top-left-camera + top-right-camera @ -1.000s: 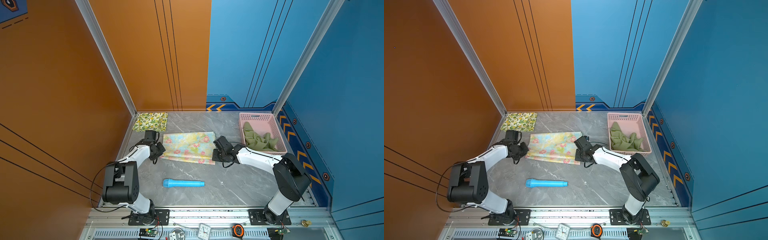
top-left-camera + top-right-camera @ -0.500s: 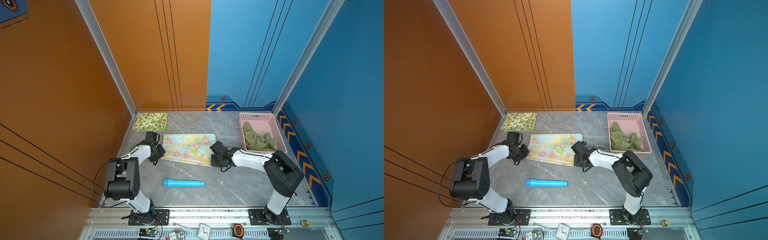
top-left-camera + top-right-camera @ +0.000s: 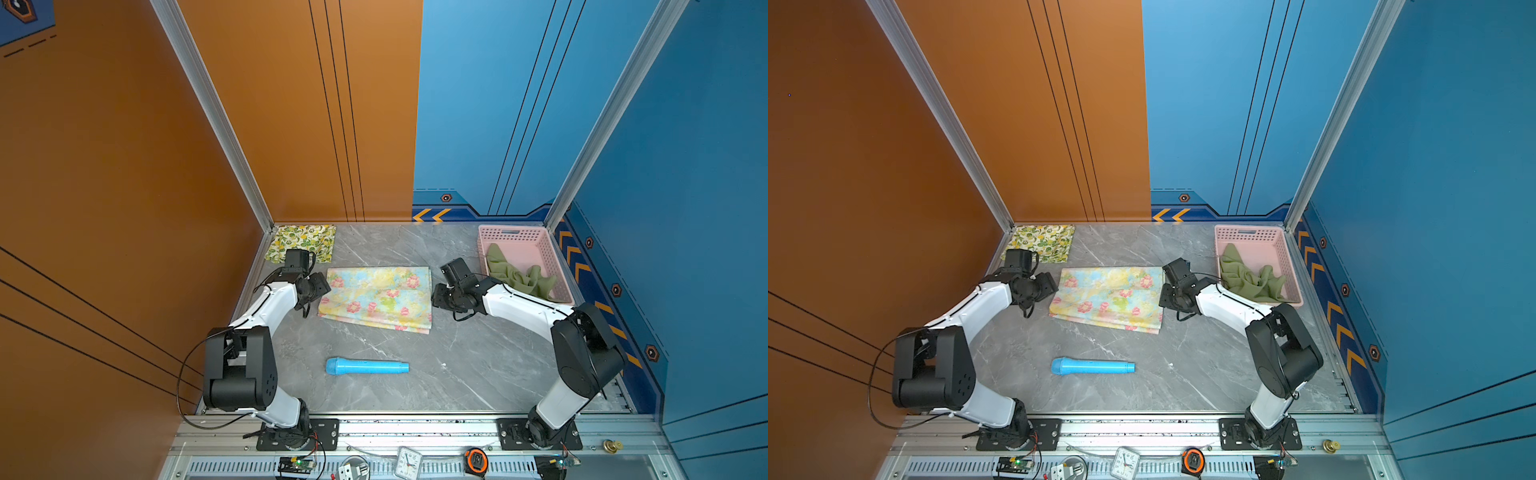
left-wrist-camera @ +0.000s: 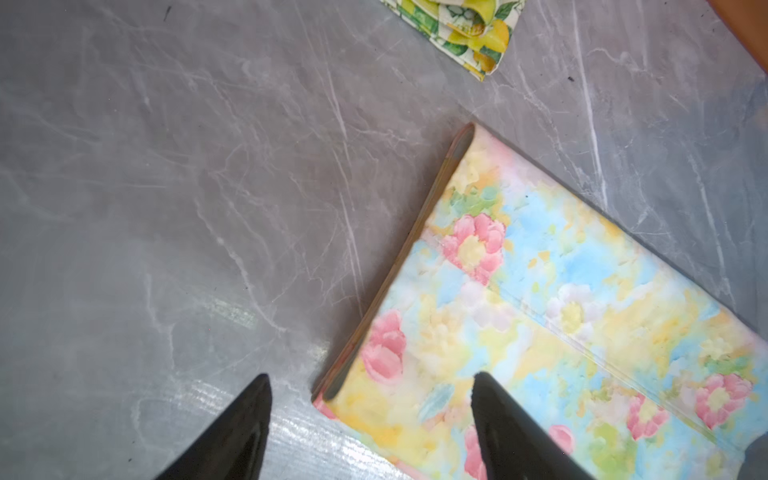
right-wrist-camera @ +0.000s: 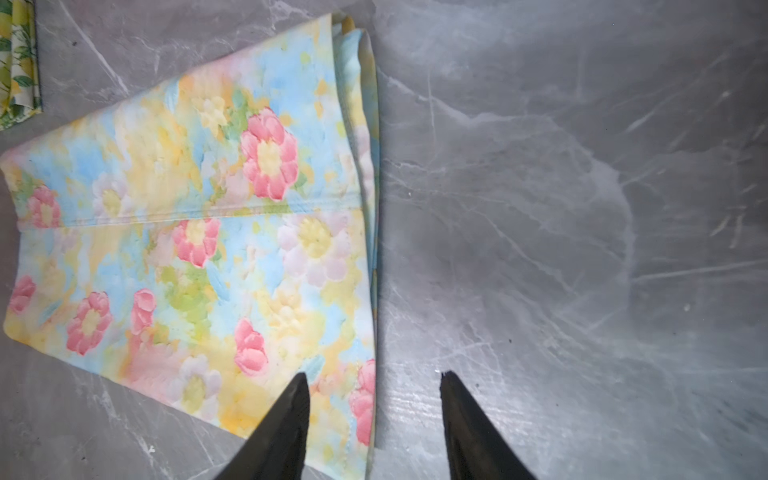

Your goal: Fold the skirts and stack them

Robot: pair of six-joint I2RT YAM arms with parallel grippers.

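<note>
This is a robotics lab test cell: a grey marble-look tabletop (image 3: 457, 365) is boxed in by orange panels (image 3: 124, 166) from 9 to 12 o'clock and blue panels (image 3: 685, 166) from 12 to 3. At 6 o'clock an aluminium rail (image 3: 415, 432) carries a bolted arm base (image 3: 291, 434), with a circuit board (image 3: 296, 463), clock (image 3: 408, 460) and tape measure (image 3: 477, 460) beside it.

Pink basket (image 3: 515, 237); blue cylinder (image 3: 365, 367)
</note>
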